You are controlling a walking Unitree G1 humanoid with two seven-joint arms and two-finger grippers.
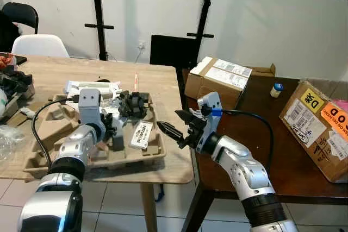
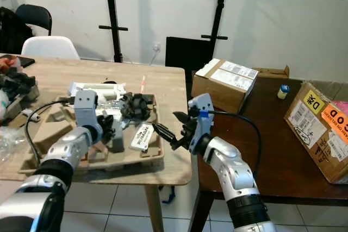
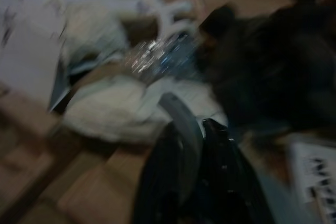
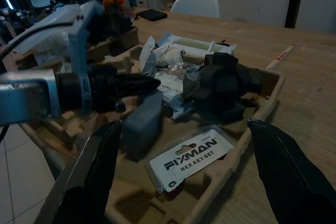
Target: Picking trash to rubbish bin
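A brown moulded pulp tray (image 1: 60, 158) on the wooden table (image 1: 157, 80) holds trash: a black crumpled lump (image 1: 133, 103), white wrappers and foil (image 4: 168, 69), and a white "FIXMAN hex key set" card (image 4: 191, 156). My left gripper (image 1: 111, 129) reaches down into the tray among the wrappers. Its fingers (image 3: 220, 171) are pressed together on a grey block; that view is blurred. My right gripper (image 1: 173, 122) hovers at the tray's right edge, wide open and empty, facing the card.
A dark table (image 1: 261, 134) on the right carries cardboard boxes (image 1: 220, 80) (image 1: 321, 123) and a small blue-capped bottle (image 1: 277, 89). Clutter (image 1: 13, 82) and a clear plastic bag (image 1: 8, 137) sit at the far left. White and black chairs (image 1: 38, 44) stand behind.
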